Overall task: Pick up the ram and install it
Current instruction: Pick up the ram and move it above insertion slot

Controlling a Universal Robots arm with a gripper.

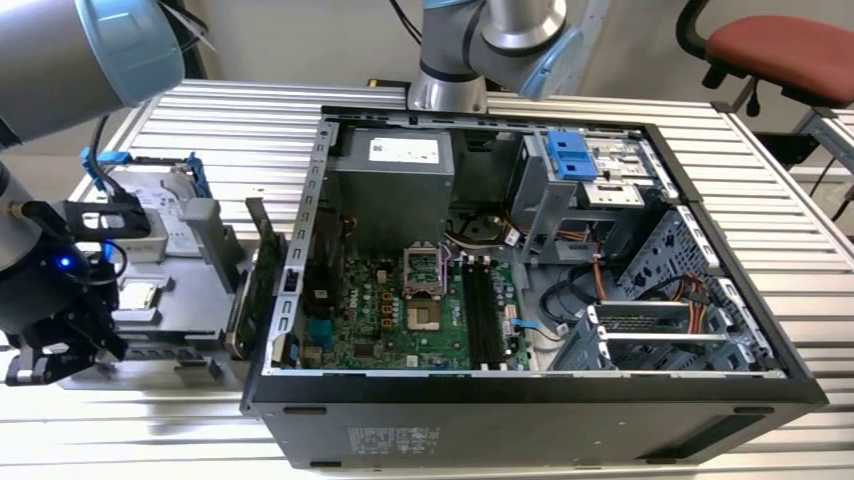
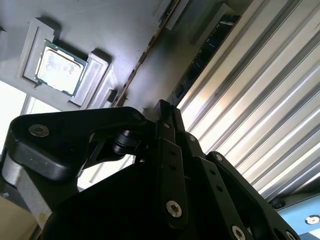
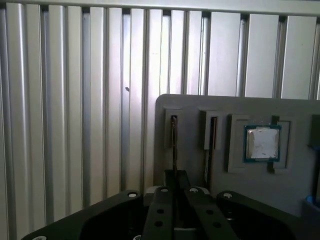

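Gripper [image 3: 175,176] is drawn in narrow and pinched on the near end of the ram stick [image 3: 174,145]. The black link bars converge on the stick from both sides.

The ram is on edge in a narrow rectangular slot of the grey tray [image 3: 200,105]. In the first wrist view it reads as a thin brownish line. In the second wrist view its flat face shows [image 2: 207,47]: a dark, long, narrow board with a faint chip pattern, running beside the tray's outer edge.

The tray is matte moulded plastic with rounded corners and raised frames round each pocket. The next slot over holds another thin board [image 3: 213,134], also edge-on. Past that is a square pocket holding a processor [image 3: 262,143], which has a dull silver lid and a green rim.

The table [image 3: 75,100] is ribbed aluminium in long parallel slats, shiny and glaring.

In the exterior view the tray sits at that view's left, and the gripper body [image 1: 60,345] is at its near end. A silver drive with blue brackets [image 1: 140,180] sits at the far end.

The open computer case [image 1: 534,400] is just beside the tray, black-framed sheet metal lying on its side. Inside it are a green motherboard [image 1: 380,325] and a pair of long black slots [image 1: 483,315] beside the processor socket.
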